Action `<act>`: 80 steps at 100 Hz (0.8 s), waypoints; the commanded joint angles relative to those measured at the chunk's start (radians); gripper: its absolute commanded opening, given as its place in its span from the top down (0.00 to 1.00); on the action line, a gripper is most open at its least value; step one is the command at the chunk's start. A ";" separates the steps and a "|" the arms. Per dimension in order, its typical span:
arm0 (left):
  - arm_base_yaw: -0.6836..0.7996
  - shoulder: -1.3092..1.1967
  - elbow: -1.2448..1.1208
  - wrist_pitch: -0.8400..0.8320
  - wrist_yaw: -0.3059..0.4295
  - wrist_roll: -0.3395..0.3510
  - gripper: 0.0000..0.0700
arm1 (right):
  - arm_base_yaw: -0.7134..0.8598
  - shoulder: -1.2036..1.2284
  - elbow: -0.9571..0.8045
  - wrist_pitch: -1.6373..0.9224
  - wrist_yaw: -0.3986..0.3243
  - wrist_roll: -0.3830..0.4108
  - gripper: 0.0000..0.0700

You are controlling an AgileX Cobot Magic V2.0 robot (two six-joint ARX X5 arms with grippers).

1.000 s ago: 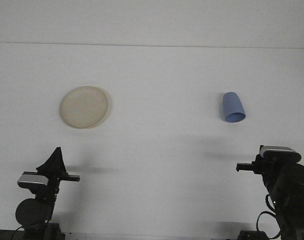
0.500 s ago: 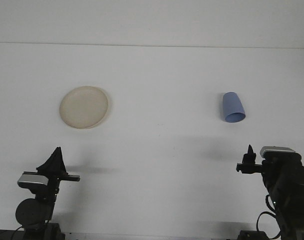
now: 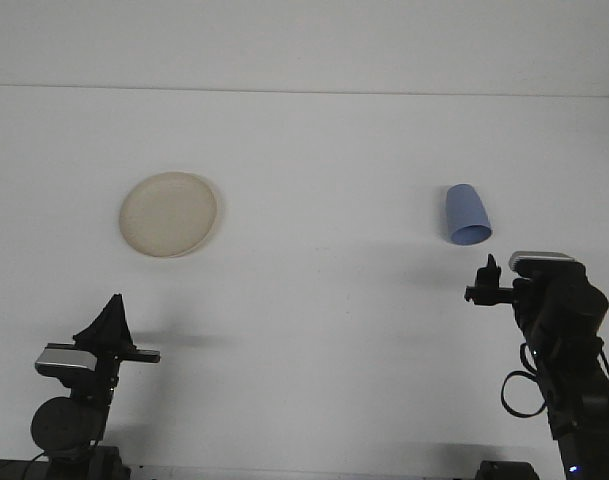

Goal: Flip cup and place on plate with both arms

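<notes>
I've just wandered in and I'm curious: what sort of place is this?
Probably a robot test bench or lab: a bare white table with only a plate and a blue cup lying on its side, and two robot arms at the near edge.

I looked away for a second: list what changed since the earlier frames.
The right gripper moved forward toward the blue cup, without touching it. Nothing was grasped or released. The left gripper, cup and beige plate stayed put.
</notes>
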 commanded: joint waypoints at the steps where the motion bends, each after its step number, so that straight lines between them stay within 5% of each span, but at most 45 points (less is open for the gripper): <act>1: -0.002 -0.002 -0.019 0.011 0.001 -0.002 0.98 | -0.002 0.031 -0.008 0.084 -0.001 -0.031 0.26; 33: -0.002 -0.002 -0.019 0.011 0.001 -0.002 0.98 | -0.103 0.187 -0.176 0.423 -0.070 -0.040 0.26; 58: -0.002 -0.002 -0.019 0.011 0.001 -0.002 0.98 | -0.201 0.400 -0.213 0.592 -0.218 -0.027 0.26; 80: -0.002 -0.002 -0.019 0.011 0.001 -0.002 0.98 | -0.211 0.576 -0.213 0.758 -0.222 -0.029 0.26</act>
